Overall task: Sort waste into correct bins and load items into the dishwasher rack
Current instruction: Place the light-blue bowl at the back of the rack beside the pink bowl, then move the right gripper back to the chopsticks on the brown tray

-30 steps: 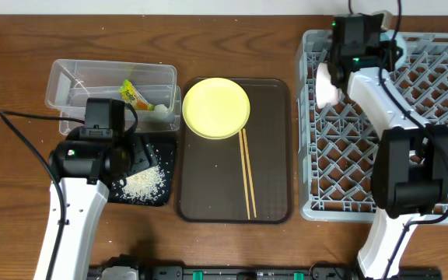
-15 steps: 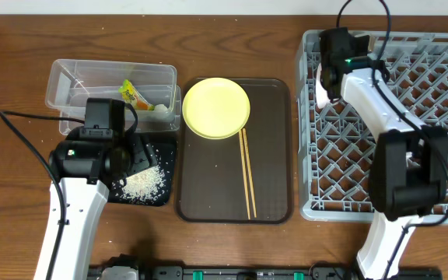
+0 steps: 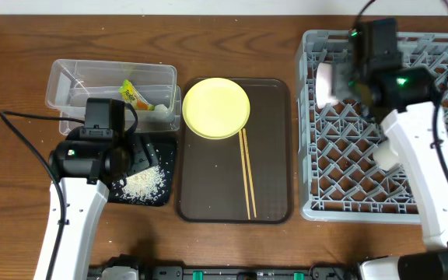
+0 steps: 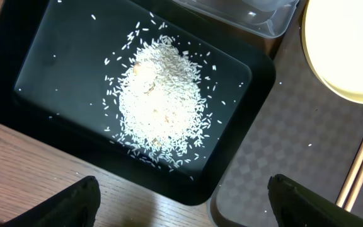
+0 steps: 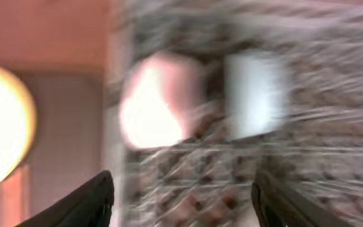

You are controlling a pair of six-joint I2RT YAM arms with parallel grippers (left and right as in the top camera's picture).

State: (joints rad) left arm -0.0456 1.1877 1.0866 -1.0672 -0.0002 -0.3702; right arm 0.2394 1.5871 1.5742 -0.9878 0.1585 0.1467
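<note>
Brown tray [image 3: 208, 190] w/ plate [image 3: 216, 107], chopsticks [image 3: 247, 175] sits btwn black tray [image 4: 43, 69] & rack [image 3: 341, 167]; L fingers [image 4: 74, 203], R fingers [image 5: 88, 203] spread, empty.

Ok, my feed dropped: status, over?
Left gripper open above rice in black tray. Right gripper open, near pink bowl in rack. Plate, chopsticks on brown tray. Nothing in the way.

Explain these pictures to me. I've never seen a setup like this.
A two-armed robot works at a wooden table. One picture looks down from above; the other two come from cameras on each wrist. The left gripper hangs open over rice in a black tray. The right gripper, also open and empty, is over the grey rack, near a pinkish bowl; its picture is blurred. A wrapper lies in the clear box; a yellow plate and chopsticks sit on the brown tray.
</note>
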